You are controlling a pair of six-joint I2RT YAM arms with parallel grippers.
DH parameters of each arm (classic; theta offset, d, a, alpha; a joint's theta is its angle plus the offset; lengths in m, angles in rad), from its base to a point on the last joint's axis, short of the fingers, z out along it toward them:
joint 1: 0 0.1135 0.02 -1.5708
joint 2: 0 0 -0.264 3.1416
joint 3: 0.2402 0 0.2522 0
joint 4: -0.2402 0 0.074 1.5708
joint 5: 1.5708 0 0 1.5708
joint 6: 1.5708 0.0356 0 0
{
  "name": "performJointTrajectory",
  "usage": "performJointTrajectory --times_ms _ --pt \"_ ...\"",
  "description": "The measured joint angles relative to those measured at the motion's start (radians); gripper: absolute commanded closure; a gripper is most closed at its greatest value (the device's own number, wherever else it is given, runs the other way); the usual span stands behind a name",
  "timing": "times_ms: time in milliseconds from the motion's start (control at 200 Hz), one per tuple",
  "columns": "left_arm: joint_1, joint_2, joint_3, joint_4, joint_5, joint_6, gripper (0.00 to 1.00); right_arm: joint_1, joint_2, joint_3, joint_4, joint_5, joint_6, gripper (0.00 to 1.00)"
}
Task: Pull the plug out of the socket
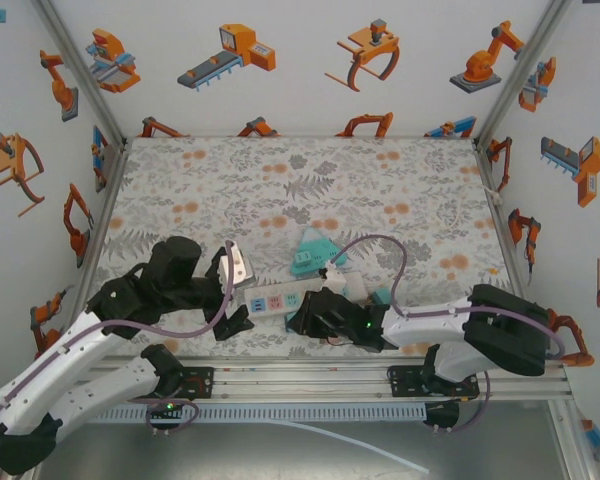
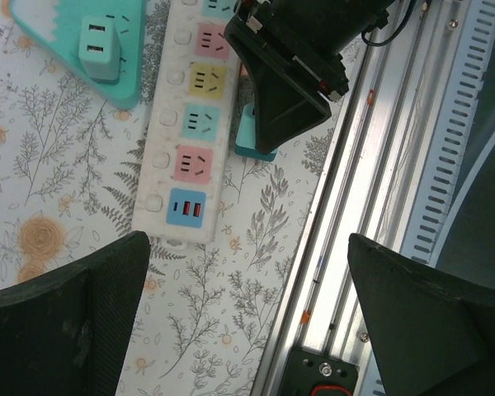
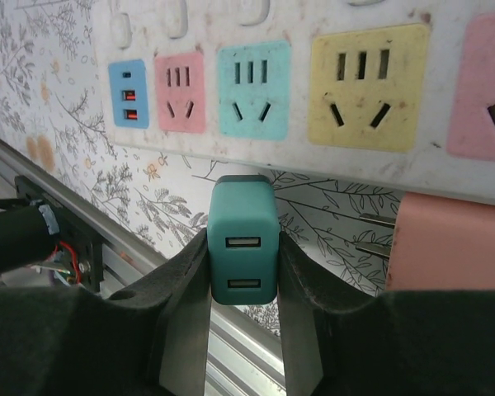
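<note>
Nothing legible anywhere. The power strip (image 2: 188,140) has plain coloured socket panels, and no lettering can be made out on them. The teal plug (image 3: 242,247), just below the strip in the right wrist view, shows two USB slots on its face but no readable brand. The wall pictures (image 1: 230,55) behind the strip are orange robot-arm drawings without words.
</note>
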Motion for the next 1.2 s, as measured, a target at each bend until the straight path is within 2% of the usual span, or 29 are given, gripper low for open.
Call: performJointTrajectory --times_ms 315,371,396,446,861,1202 --pt "0.0 -0.012 -0.006 0.014 -0.002 0.019 0.03 0.001 0.035 0.003 0.01 0.055 0.067 0.52" --pt "0.0 -0.012 -0.006 0.015 -0.002 0.019 0.03 0.001 0.035 0.004 0.003 0.066 0.077 0.48" --pt "0.0 -0.012 -0.006 0.016 -0.002 0.019 0.03 0.001 0.034 0.006 0.002 0.069 0.08 0.42" --pt "0.0 -0.012 -0.006 0.02 -0.003 0.019 0.03 0.001 0.032 0.011 0.005 0.073 0.088 0.39" --pt "0.0 -0.022 -0.024 0.032 -0.02 0.019 0.03 0.001 -0.007 0.026 -0.078 0.085 0.091 0.34" --pt "0.0 -0.008 -0.024 0.045 -0.051 0.015 0.03 0.001 -0.123 0.026 -0.212 0.095 0.072 0.33"
